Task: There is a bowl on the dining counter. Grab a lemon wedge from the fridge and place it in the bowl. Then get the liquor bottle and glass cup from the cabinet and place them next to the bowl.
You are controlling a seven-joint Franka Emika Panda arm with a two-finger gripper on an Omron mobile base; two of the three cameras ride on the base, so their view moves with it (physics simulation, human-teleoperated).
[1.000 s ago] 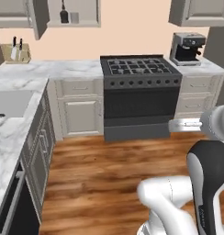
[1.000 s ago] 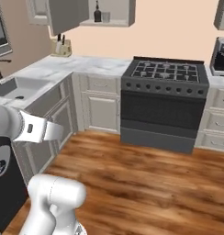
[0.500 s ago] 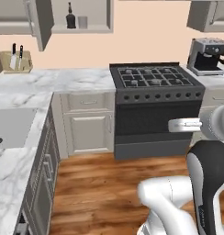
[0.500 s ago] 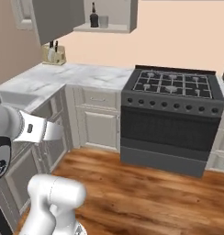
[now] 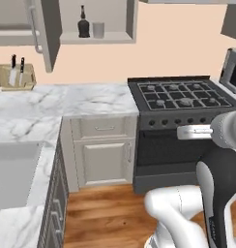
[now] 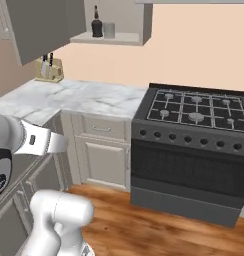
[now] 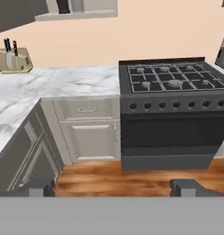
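From the left base view the squat black liquor bottle (image 5: 83, 23) and translucent glass cup (image 5: 98, 30) stand side by side in the open cabinet (image 5: 96, 37) above veined marble worktop (image 5: 86, 99), likewise from the right, while the hand view shows the gripper (image 7: 116, 188) spread wide and empty before the black gas stove (image 7: 171, 82).

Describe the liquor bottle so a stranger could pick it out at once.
Start at the black stove, then look up and left to the open wall cabinet above the marble worktop. On its shelf stands the liquor bottle, squat, black and narrow-necked. The glass cup beside it is shorter, greyish and straight-sided.
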